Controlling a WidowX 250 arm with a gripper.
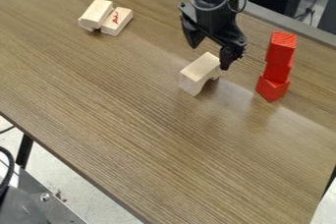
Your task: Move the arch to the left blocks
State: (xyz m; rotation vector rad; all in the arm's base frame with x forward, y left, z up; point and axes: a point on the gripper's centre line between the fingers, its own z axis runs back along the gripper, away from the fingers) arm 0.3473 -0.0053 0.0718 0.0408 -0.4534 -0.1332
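I've got the hand (pixel 209 56) spread apart at the one-o'clock end of the arch (pixel 197 72), which stands on the table (pixel 131 120), left blocks (pixel 97 13) at its ten, red stack (pixel 277 70) at three.

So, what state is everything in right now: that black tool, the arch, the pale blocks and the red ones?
Tool: open, holding nothing.
Arch: standing on its legs, not yet with the pale blocks.
Pale blocks: two, set close together.
Red blocks: stacked in a tower, edges not quite lined up.
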